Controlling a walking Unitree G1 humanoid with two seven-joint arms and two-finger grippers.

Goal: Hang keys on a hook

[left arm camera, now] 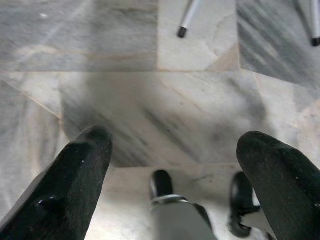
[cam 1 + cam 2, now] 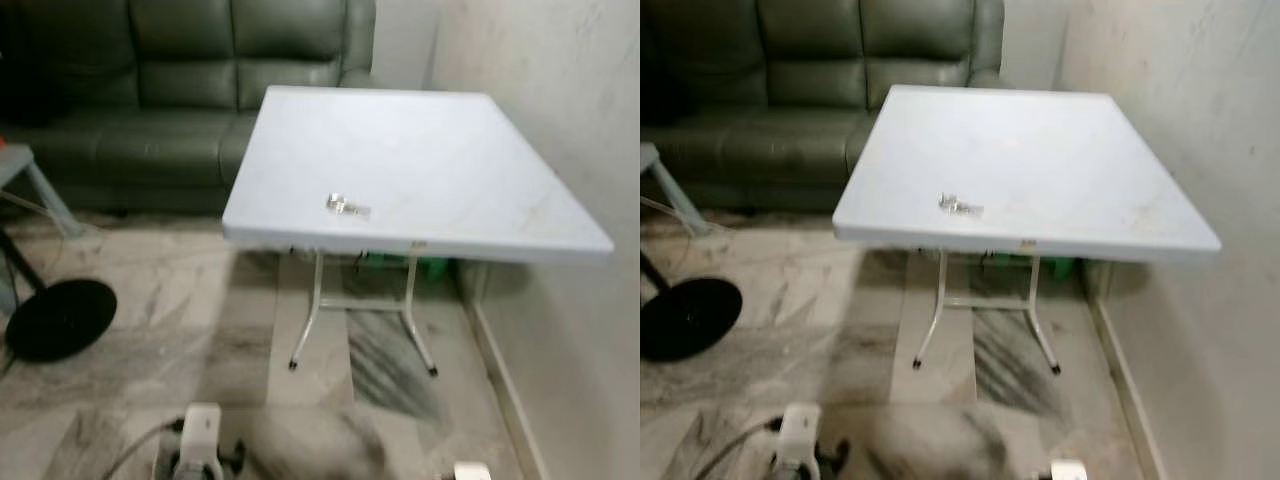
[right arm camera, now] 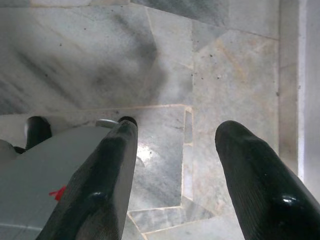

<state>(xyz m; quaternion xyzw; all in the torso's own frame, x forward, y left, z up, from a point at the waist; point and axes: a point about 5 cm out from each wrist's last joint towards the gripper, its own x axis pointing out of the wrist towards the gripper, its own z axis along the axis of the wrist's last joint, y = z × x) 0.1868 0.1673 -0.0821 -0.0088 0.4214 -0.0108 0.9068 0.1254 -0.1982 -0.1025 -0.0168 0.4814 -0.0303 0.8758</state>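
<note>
A small bunch of silver keys point(image 2: 347, 206) lies near the front edge of a white folding table point(image 2: 450, 150), also seen as the keys point(image 2: 959, 206) in the right eye view. No hook can be made out. My left gripper point(image 1: 175, 165) hangs low over the marble floor, open, with nothing between its black fingers point(image 1: 75, 185). My right gripper point(image 3: 175, 165) also hangs over the floor, open and empty, close to the wall's base.
A dark green leather sofa point(image 2: 190, 90) stands behind the table. The table sits against a pale wall point(image 2: 580, 110) on the right. A black round base point(image 2: 60, 318) and a grey stand leg point(image 2: 45, 195) are on the floor at left. Table legs point(image 2: 305, 320) reach the marble floor.
</note>
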